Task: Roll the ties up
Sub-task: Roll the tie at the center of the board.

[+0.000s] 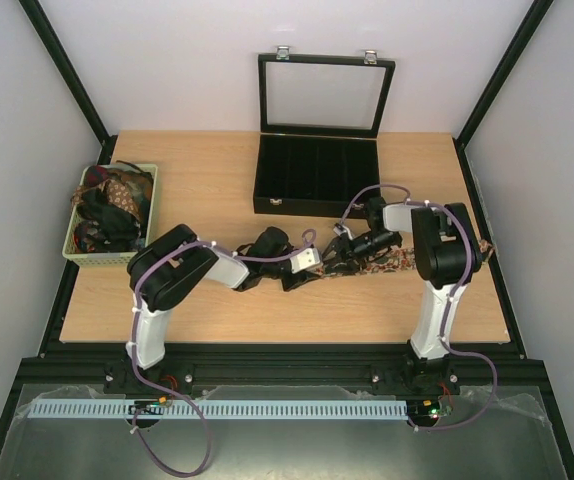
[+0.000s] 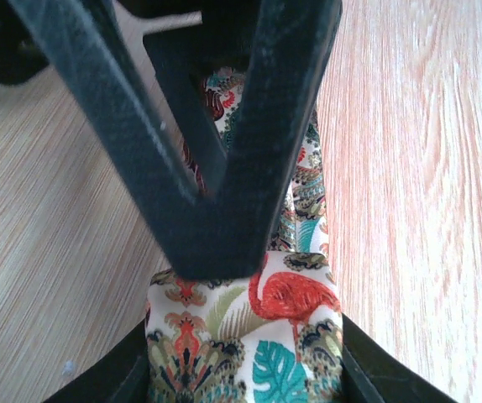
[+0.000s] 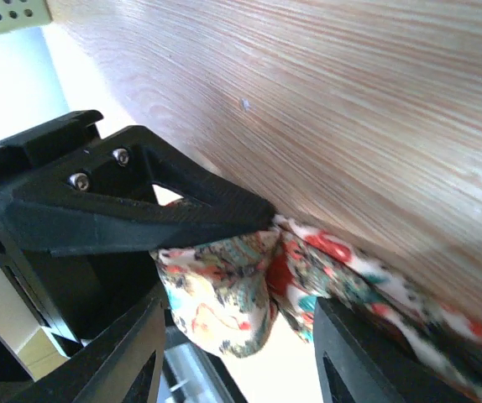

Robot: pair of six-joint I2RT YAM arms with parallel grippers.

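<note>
One tie (image 1: pixel 412 261), white with red flamingos, teal leaves and paisley, lies across the table's right half. Its left end is lifted where both grippers meet. My left gripper (image 1: pixel 317 266) comes from the left, and in the left wrist view (image 2: pixel 245 374) the tie (image 2: pixel 296 302) fills the gap between its fingers. My right gripper (image 1: pixel 347 250) comes from the right. In the right wrist view (image 3: pixel 237 336) a bunched fold of the tie (image 3: pixel 224 290) sits between its fingers, with a gap before the right-hand one. A finger of the other arm (image 3: pixel 140 206) presses on the fold. More ties (image 1: pixel 112 205) are heaped at the left.
A pale green basket (image 1: pixel 75 255) at the left edge holds the heaped ties. A black compartmented case (image 1: pixel 317 175) stands at the back centre with its glass lid (image 1: pixel 325 95) upright. The tie's right end reaches near the right table edge (image 1: pixel 487 250).
</note>
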